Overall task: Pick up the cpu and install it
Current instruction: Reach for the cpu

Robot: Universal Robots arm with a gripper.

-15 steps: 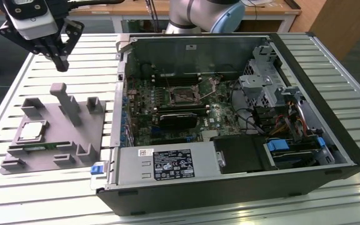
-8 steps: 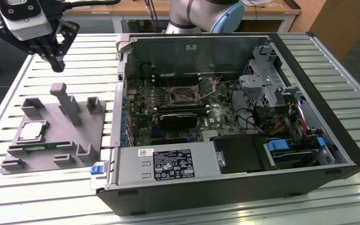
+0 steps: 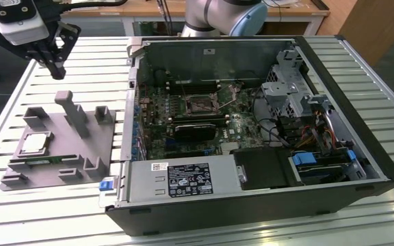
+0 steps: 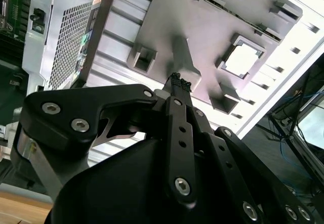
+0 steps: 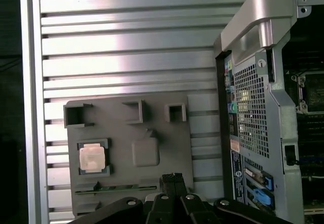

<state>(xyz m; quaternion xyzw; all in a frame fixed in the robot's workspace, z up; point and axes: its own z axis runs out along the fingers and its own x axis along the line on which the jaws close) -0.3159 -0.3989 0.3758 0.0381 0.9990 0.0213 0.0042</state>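
Table of shiny metal slats, with wooden desks behind. Open computer case lying flat on it, grey tray just beside the case. Cpu small, flat and square, with a pale silvery top, shining bright in both wrist views. Sitting snug in a square pocket of the tray. Gripper up in the air near the tray, jaws closed tight with nothing between them. Cpu down below the jaws and off to one side, well apart, not touching.
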